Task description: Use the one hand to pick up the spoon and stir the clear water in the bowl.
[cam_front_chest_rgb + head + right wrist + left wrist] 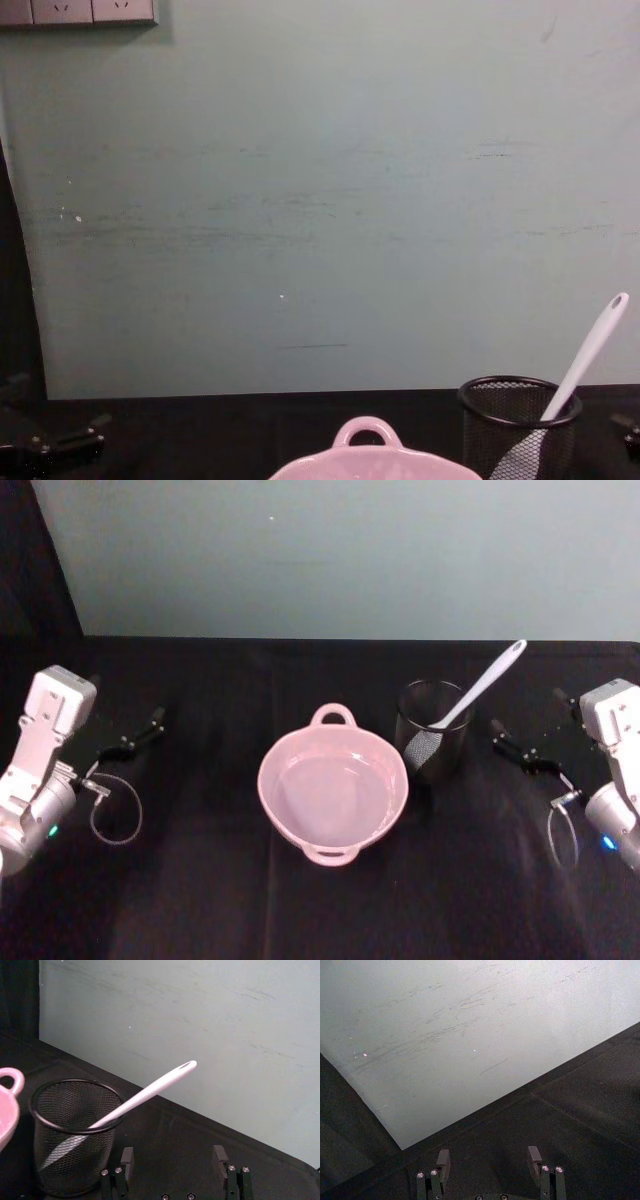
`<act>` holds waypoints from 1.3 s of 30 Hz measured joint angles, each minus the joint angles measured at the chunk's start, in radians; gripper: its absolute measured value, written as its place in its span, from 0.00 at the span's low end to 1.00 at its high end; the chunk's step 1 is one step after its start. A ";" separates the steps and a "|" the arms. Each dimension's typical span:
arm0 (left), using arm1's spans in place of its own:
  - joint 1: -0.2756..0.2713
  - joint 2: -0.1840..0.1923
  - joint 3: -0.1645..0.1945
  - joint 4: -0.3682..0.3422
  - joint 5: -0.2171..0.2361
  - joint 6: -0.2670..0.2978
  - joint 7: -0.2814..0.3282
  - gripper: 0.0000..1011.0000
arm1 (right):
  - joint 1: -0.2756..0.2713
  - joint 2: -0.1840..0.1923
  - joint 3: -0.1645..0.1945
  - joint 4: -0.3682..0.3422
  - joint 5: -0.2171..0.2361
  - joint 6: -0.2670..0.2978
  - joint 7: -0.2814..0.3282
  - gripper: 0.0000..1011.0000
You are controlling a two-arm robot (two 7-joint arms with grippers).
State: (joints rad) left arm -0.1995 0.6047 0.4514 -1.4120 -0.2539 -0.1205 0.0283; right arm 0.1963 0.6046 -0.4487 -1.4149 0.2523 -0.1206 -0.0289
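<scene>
The right pincer (173, 1156) is sitting apart by the mesh cup (95, 1160) — best pinching the spoon (150, 1091) handle high. The left pincer (489, 1157) is idling apart.

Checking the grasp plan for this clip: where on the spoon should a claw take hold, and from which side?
Grip the spoon by its upper handle, above the mesh cup rim; the scoop sits inside the cup. The handle leans toward the robot's right, so the open right claw, on that side, looks best placed, closing across the shaft. The left claw is parked far left.
</scene>
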 joint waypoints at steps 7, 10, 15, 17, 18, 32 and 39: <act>0.000 0.000 0.000 0.000 0.000 0.000 0.000 1.00 | -0.066 0.012 0.047 -0.076 0.036 -0.022 0.021 0.99; 0.000 0.000 0.000 0.000 0.000 0.000 0.000 1.00 | -0.099 0.014 0.075 -0.122 0.083 -0.023 0.042 0.99; 0.000 0.000 0.000 0.000 0.000 0.000 0.000 1.00 | -0.137 0.005 0.123 -0.186 0.167 -0.020 0.072 0.99; 0.000 0.000 0.000 0.000 0.000 0.000 0.000 1.00 | -0.149 -0.010 0.145 -0.208 0.213 -0.012 0.086 0.99; 0.000 0.000 0.000 0.000 0.000 0.000 0.000 1.00 | -0.152 -0.017 0.153 -0.213 0.233 -0.009 0.093 0.99; 0.000 0.000 0.000 0.000 0.000 0.000 0.000 1.00 | -0.096 -0.171 0.261 -0.174 0.573 0.196 0.174 0.99; 0.000 0.000 0.000 0.000 0.000 0.000 0.000 1.00 | -0.035 -0.206 0.274 -0.109 0.664 0.285 0.177 0.99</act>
State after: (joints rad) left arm -0.1995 0.6047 0.4514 -1.4120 -0.2539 -0.1205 0.0283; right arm 0.1611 0.3989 -0.1750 -1.5236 0.9166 0.1641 0.1484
